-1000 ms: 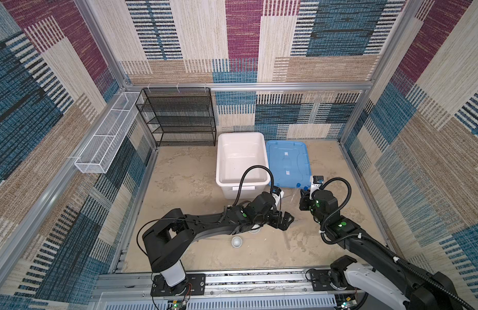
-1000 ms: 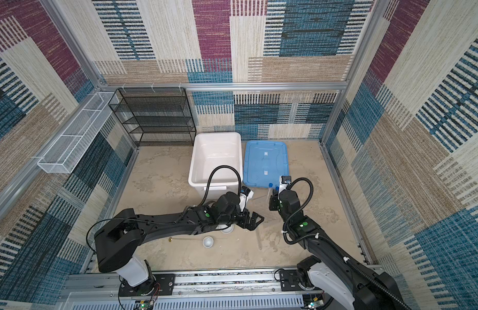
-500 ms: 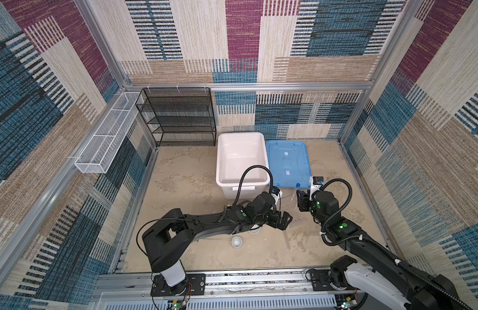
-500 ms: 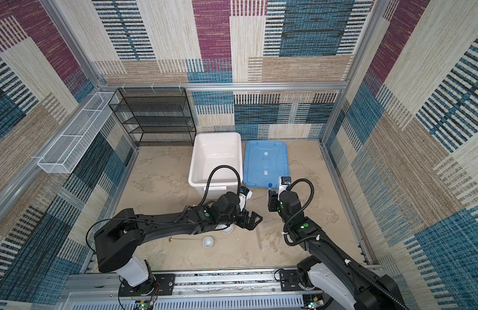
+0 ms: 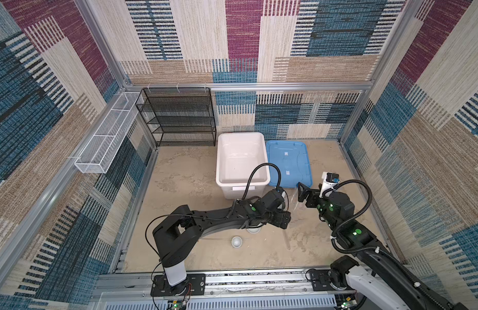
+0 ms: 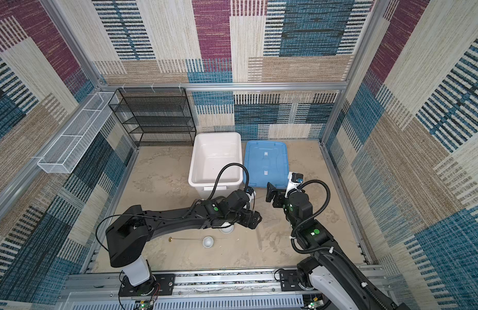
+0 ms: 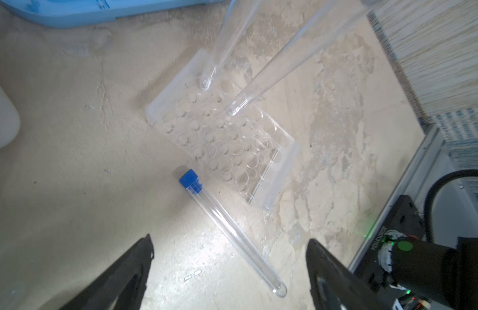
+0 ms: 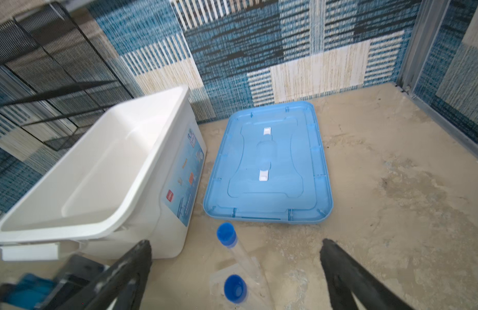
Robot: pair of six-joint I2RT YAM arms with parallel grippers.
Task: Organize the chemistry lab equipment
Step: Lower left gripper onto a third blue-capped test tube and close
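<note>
left wrist view shows the left gripper (image 7: 230, 240) spread wide over a lying tube (image 7: 232, 233) just beside the clear rack (image 7: 221, 145), where two standing tubes (image 7: 224, 45) lean. the right gripper (image 8: 235, 242) is spread too, holding nothing.

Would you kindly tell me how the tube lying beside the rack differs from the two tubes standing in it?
The lying tube rests flat on the tabletop; the standing tubes stand on end. The lying tube is outside the clear rack, beside it; the standing tubes have their round ends in its holes. All three are long, clear and blue-capped.
</note>
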